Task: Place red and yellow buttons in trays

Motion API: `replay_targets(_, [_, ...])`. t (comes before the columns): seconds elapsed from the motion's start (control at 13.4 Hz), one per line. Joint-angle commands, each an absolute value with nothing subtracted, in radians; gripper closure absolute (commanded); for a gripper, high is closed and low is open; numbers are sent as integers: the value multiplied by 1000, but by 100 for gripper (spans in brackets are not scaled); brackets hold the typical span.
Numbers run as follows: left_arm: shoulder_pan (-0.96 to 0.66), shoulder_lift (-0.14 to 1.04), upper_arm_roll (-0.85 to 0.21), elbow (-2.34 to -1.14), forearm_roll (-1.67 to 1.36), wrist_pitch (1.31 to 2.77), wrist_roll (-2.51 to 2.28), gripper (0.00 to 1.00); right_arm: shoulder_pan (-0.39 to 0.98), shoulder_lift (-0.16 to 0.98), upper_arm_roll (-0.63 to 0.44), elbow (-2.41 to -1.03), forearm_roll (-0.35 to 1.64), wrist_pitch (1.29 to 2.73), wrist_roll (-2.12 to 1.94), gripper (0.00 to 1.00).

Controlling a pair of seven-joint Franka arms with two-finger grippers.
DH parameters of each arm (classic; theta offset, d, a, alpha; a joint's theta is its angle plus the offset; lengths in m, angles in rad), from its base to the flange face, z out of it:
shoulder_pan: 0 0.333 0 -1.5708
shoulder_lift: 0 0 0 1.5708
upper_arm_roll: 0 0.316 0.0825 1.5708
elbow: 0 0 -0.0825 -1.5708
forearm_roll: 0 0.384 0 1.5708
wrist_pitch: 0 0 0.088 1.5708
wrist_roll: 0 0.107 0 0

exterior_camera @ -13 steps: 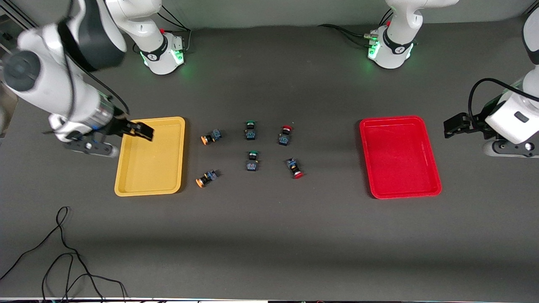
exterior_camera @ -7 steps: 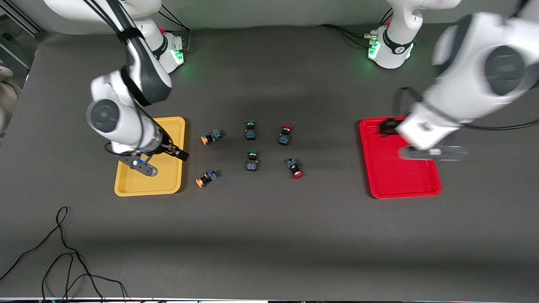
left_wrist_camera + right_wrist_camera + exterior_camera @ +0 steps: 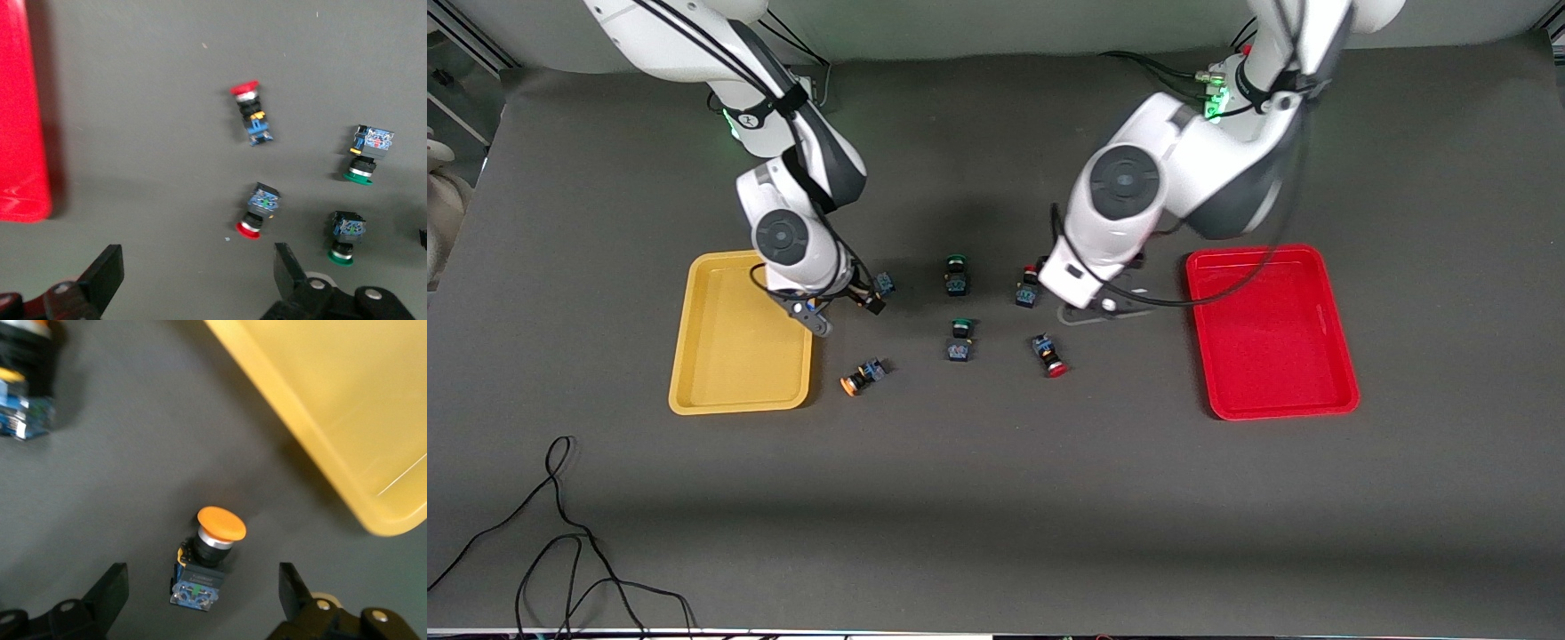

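The yellow tray lies toward the right arm's end of the table and the red tray toward the left arm's end. Both are empty. My right gripper is open and low, with its fingers on either side of the farther yellow button. The nearer yellow button lies beside the yellow tray. My left gripper is open over the table just by the farther red button, whose body shows in the front view. The nearer red button lies apart from it.
Two green-capped buttons lie between the yellow and the red ones. A black cable loops on the table nearest the front camera, toward the right arm's end.
Both arms have swung in from the table's ends. The right gripper went from over the yellow tray to the farther yellow button. The left gripper went from over the red tray to the farther red button.
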State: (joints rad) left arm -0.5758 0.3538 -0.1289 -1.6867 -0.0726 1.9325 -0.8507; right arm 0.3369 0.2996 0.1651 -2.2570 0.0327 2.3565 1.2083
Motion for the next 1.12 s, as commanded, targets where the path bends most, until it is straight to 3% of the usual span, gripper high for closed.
replay_targets(0.0, [-675, 322, -107, -1852, -81, 2134, -984, 0, 362, 356, 161, -2266, 29, 2433, 1287, 0])
replay_targets(0.3, [-750, 351, -107, -2003, -80, 2385, -1008, 0, 377, 396, 161, -2278, 29, 2488, 1312, 0])
replay_targets(0.37, [-765, 371, -107, -2028, -68, 2438, -1002, 0, 377, 388, 160, -2289, 28, 2485, 1315, 8])
replay_targets(0.6, [-790, 464, -107, -2039, 70, 2535, -992, 0, 376, 385, 158, -2292, 17, 2485, 1313, 53])
replay_targets(0.74, [-792, 504, -107, -2033, 118, 2578, -991, 0, 374, 379, 156, -2292, 17, 2482, 1310, 74])
replay_targets(0.82, [-790, 515, -107, -2029, 159, 2592, -991, 0, 373, 368, 156, -2290, 17, 2480, 1310, 81])
replay_targets(1.04, [-779, 540, -104, -1987, 210, 2596, -960, 0, 367, 284, 150, -2270, 17, 2367, 1293, 89])
